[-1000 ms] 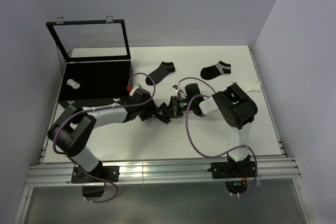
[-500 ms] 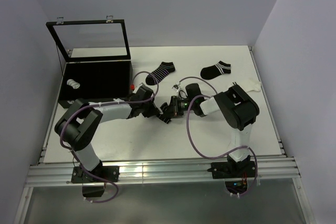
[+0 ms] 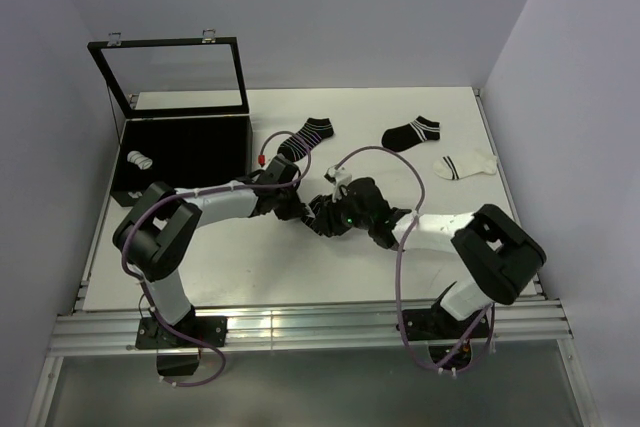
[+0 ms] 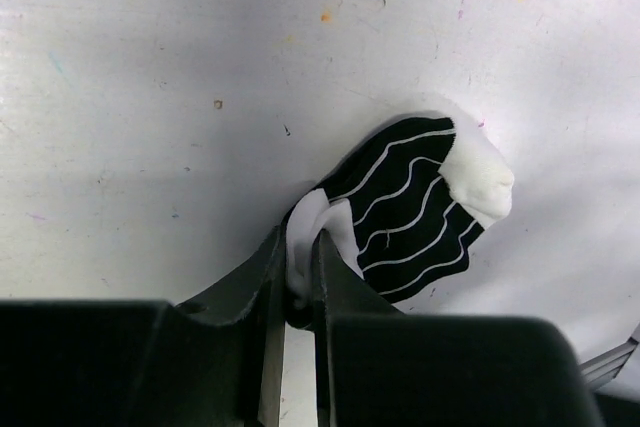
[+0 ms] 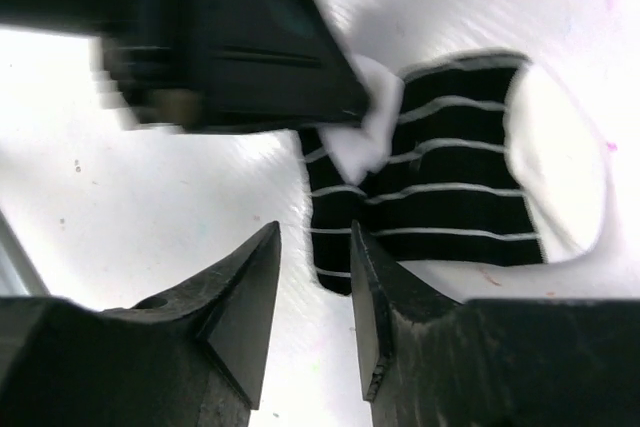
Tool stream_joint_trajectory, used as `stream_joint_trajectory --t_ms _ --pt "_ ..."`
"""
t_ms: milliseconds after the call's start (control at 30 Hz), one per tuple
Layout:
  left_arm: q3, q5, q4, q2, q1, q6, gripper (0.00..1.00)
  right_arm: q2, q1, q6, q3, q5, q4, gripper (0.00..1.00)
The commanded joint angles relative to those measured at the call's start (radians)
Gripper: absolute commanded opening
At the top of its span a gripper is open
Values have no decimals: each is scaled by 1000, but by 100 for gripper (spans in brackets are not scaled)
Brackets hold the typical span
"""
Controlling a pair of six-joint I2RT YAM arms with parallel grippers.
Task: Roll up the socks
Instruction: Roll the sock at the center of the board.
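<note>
The left gripper (image 4: 298,252) is closed narrow on the white edge of a folded sock (image 4: 410,207) near the middle of the worktop (image 4: 150,67). The sock's long axis runs away from its tips, toward the right gripper (image 5: 313,237). That one faces it with jaws partly apart and holds nothing. The sock's corner lies just at their mouth, but only the left arm holds it.

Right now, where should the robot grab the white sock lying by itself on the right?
Probably by its striped end, on the left. The white sock lies flat on the table, so the right pincer should come straight down and pinch that edge.
</note>
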Motion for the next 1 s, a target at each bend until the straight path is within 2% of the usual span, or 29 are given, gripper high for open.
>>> stream_joint_trajectory --t_ms 0,200,733,833,933,967 --pt "18 -32 -134 36 -4 64 5 -73 91 -124 -18 304 12 43" --pt "35 -26 -153 41 -4 79 5 -83 209 -206 -23 494 44 48" --pt "49 -4 -159 44 -4 93 5 131 375 -286 91 718 23 48" --pt "49 -4 -159 42 -2 94 5 160 384 -286 101 747 15 43" --pt "47 11 -154 38 -4 96 5 173 385 -279 105 763 1 25" --pt "46 12 -153 36 -4 93 6 171 385 -265 103 760 -5 13"
